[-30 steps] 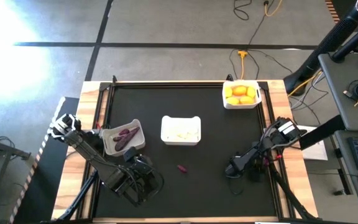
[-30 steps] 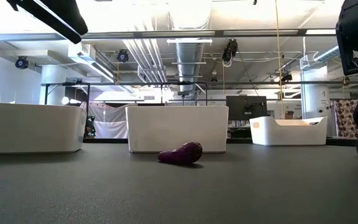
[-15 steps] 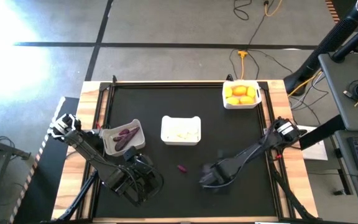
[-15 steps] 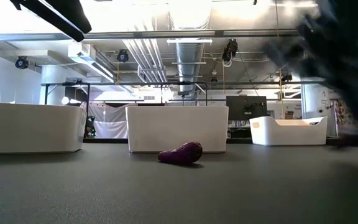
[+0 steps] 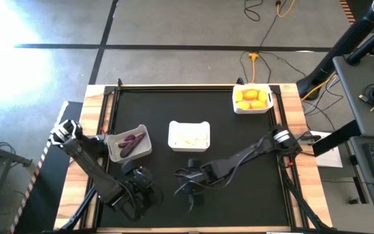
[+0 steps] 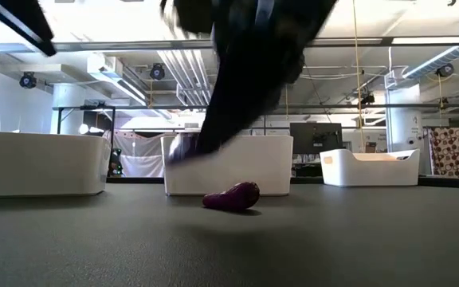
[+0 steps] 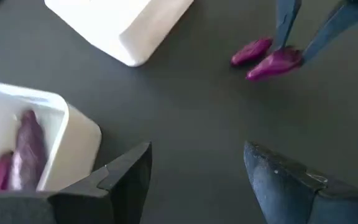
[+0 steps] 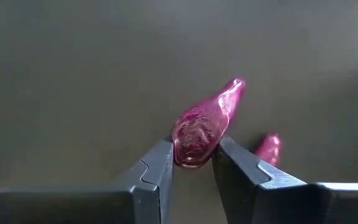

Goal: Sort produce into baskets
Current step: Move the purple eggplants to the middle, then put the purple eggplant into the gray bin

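My right gripper (image 8: 193, 155) is shut on a small purple piece of produce (image 8: 205, 121) over the middle of the black mat, a little near of the centre basket. A second purple piece (image 6: 232, 196) lies on its side on the mat just beside it. Toward the near left corner my left gripper (image 7: 197, 155) stands open, with nothing between its fingers. The left basket (image 5: 141, 148) holds purple eggplants, the centre basket (image 5: 189, 147) holds white garlic, and the far right basket (image 5: 236, 103) holds yellow and orange citrus. My right gripper pinches the purple piece's blunt end (image 8: 191, 149) between its two fingertips. The fingers (image 7: 284, 22) slant down from the table's right side. The piece sticks out past the fingertips with its pointed end ahead. It is lifted clear of the mat.
Bare black mat lies along the near edge and on the right half of the table. My left arm (image 5: 96, 170) crosses the near left corner. A wooden rim (image 5: 289, 130) frames the mat.
My right gripper has swept fast from near the table's right edge toward its middle, rising and tipping downward, and now hangs by the purple piece lying on the mat. That piece has stayed where it was. My left gripper has edged toward the table's left.
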